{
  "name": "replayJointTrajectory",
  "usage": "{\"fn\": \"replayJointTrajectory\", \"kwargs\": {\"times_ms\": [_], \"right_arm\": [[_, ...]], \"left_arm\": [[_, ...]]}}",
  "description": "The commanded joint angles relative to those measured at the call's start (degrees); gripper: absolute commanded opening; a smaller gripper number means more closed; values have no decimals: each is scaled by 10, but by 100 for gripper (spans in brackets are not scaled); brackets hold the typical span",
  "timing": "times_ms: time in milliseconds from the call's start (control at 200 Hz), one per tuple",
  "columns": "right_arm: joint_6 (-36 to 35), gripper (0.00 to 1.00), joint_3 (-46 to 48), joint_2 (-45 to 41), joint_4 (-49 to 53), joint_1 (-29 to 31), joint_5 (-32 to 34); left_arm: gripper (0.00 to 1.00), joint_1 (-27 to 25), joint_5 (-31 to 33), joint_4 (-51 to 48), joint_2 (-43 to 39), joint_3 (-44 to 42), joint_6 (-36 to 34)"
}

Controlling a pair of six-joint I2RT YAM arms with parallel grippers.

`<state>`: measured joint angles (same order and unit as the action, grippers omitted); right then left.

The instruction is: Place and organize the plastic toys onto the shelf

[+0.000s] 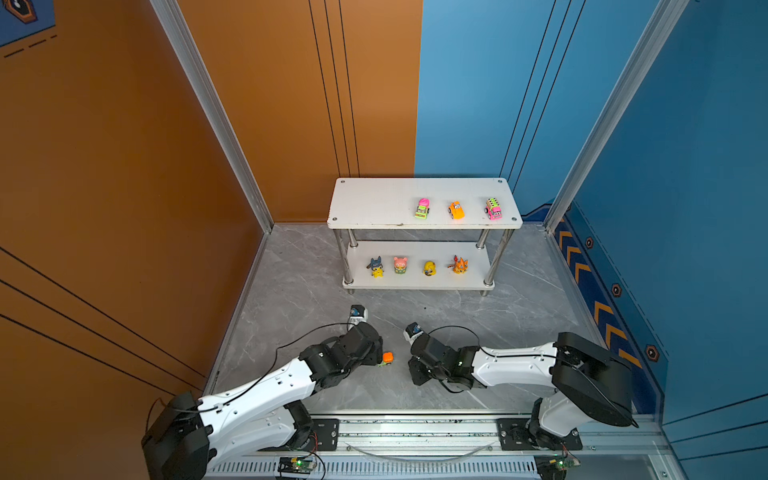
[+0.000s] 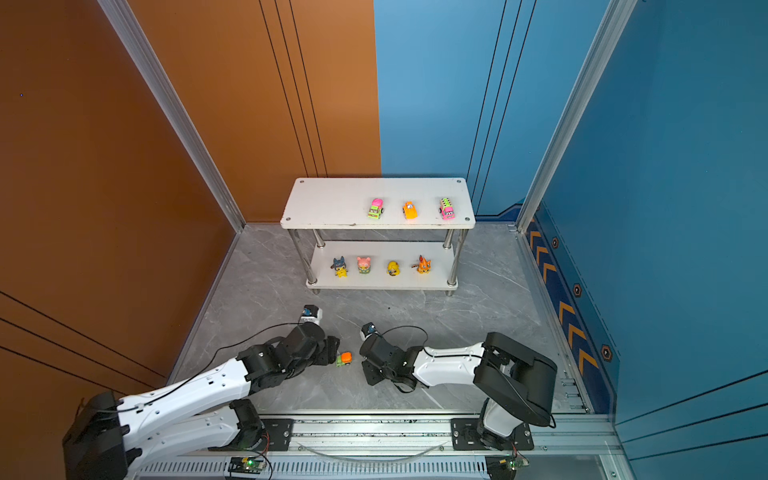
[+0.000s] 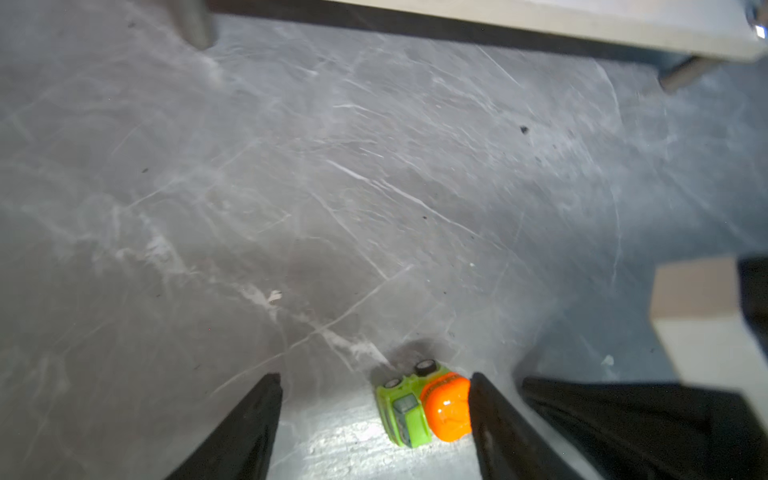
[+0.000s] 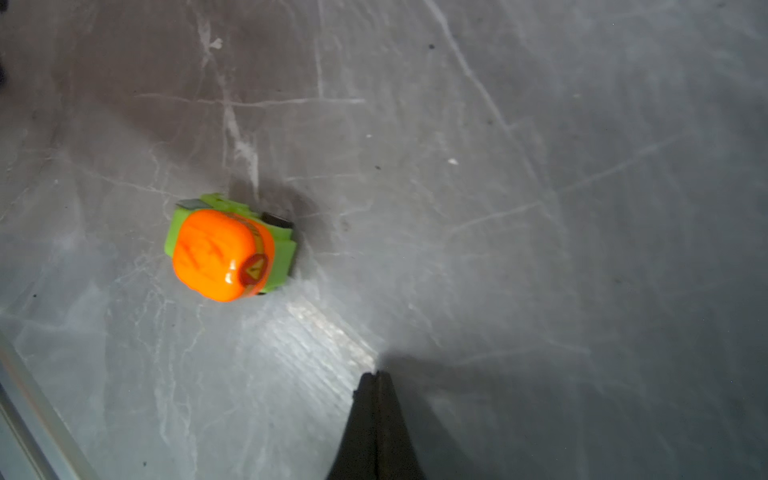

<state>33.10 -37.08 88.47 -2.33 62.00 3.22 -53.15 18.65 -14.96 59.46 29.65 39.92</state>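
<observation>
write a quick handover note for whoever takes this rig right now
Left gripper: open, low over the floor, with the green-orange car between its fingers, close to one, not gripped.
Right gripper: shut, empty, near that car.
Shelf: three cars on the top board, four figurines on the lower board.
Done: those seven are placed in rows.
Left: grip the green-orange car and set it on the top board, probably beside the other cars.

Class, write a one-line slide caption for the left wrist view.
Open left gripper, a green-and-orange toy car between its fingers on the grey floor, shelf beyond.
</observation>
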Motion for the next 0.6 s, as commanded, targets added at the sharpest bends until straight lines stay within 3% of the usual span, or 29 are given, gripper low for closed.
{"fn": "replayJointTrajectory", "kwargs": {"times_ms": [0, 80, 195, 335, 596], "right_arm": [[6, 0, 35, -53, 28, -43, -15], [7, 0, 57, -97, 34, -74, -33], [5, 0, 72, -159, 66, -100, -35], [3, 0, 81, -208, 93, -125, -41], [6, 0, 78, -221, 111, -142, -45]], "left_arm": [[81, -39, 23, 116, 37, -19, -104], [93, -36, 10, 186, 68, -41, -164], [100, -7, -36, 227, 85, -57, -202], [98, 10, -95, 217, 72, -61, -228], [99, -2, -211, 180, 27, -79, -210]]}}
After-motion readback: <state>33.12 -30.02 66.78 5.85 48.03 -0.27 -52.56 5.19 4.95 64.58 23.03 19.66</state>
